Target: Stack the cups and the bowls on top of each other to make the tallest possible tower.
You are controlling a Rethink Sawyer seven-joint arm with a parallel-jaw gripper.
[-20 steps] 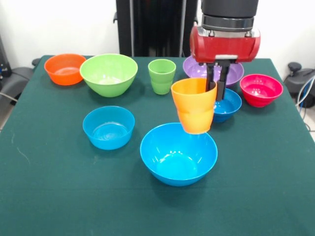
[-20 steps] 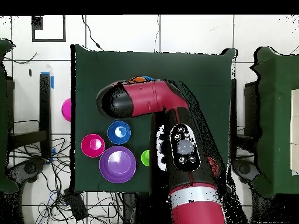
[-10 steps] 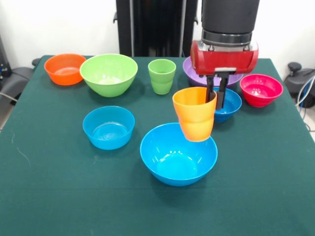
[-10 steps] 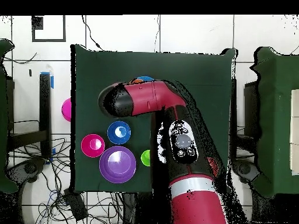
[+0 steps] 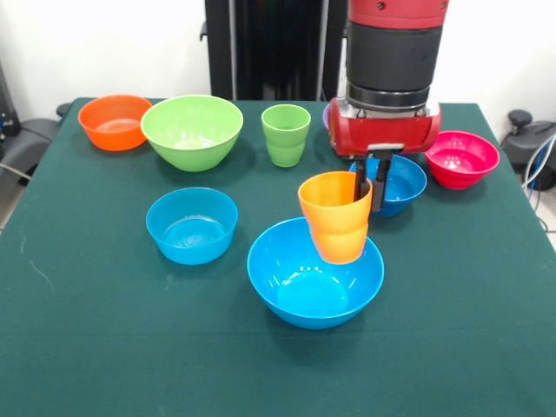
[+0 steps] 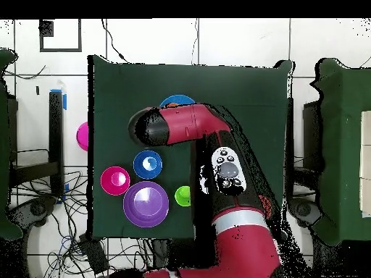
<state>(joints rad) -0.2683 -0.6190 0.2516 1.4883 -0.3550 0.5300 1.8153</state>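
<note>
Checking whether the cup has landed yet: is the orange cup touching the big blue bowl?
Not yet. In the front view the orange cup, pinched by the gripper, overlaps the big blue bowl, but still hangs above its inside. The arm hides it from overhead.

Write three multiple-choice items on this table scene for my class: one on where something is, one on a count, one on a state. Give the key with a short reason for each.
1. Where is the orange cup?
A. Upside down on the table
B. Over the large blue bowl
C. Inside the lime green bowl

2. How many blue bowls show in the front view?
A. One
B. Two
C. Three

3. What is the gripper doing?
A. Gripping the orange cup's rim
B. Hanging open and empty
C. Holding the green cup

Key: 1 B, the orange cup hangs over the large blue bowl. 2 C, that bowl plus two small blue bowls. 3 A, the gripper is shut on the cup's rim; the green cup stands alone.
</note>
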